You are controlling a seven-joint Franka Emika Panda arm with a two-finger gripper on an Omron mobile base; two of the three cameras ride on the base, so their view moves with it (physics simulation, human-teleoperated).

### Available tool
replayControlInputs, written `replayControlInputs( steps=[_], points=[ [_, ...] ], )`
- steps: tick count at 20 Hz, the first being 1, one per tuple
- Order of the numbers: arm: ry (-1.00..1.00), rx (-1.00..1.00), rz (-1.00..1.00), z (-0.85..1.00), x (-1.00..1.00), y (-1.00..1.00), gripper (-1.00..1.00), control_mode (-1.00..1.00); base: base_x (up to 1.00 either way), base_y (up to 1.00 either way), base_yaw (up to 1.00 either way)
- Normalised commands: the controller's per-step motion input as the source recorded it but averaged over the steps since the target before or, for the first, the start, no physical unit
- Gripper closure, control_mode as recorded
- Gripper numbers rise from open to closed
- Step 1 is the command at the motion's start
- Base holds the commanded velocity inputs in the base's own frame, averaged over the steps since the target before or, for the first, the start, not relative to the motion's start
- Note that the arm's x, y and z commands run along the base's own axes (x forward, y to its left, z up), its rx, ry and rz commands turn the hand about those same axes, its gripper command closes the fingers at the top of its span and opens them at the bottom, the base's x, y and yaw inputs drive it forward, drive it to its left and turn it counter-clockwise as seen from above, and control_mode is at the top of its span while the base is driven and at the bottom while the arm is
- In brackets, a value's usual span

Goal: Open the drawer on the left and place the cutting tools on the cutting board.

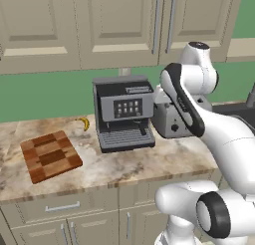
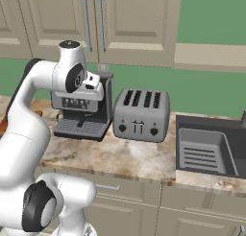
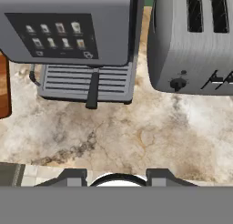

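The cutting board [image 1: 50,156], a checkered block of dark and reddish wood, lies on the counter at the left. Its brown edge shows at the left side of the hand view [image 3: 3,86]. Below it, the drawer [image 1: 30,212] with its short horizontal silver handle [image 1: 62,207] is shut. The cutting tools are out of view. My arm is raised in front of the counter, and my gripper [image 3: 117,176] hangs short of the counter's front edge. Its fingers [image 3: 73,176] stand apart, open, with nothing between them.
A grey coffee machine [image 1: 123,114] and a silver toaster [image 2: 140,115] stand side by side at the back of the counter. A banana [image 1: 85,123] lies left of the machine. The dark sink [image 2: 202,148] is at the right. Wall cabinets [image 1: 114,25] hang above.
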Motion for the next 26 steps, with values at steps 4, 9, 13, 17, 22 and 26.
replayControlInputs(
  steps=[4,9,13,17,22,26],
  points=[
    [0.00,0.00,0.02,-0.09,-0.27,0.09,-1.00,-1.00,0.00,0.00,0.00],
    [0.00,-0.11,0.10,-0.18,-0.54,0.65,-1.00,-1.00,0.00,0.00,0.00],
    [0.00,-0.21,0.24,-0.30,-0.24,1.00,-1.00,-1.00,0.00,0.00,0.00],
    [0.09,-0.23,0.33,-0.41,-0.01,1.00,-1.00,-1.00,0.00,0.00,0.00],
    [0.17,-0.15,0.38,-0.53,0.00,0.92,-1.00,-1.00,0.00,0.00,0.00],
    [0.02,-0.22,0.34,-0.78,0.00,0.72,-1.00,-1.00,0.00,0.00,0.00]
  ],
)
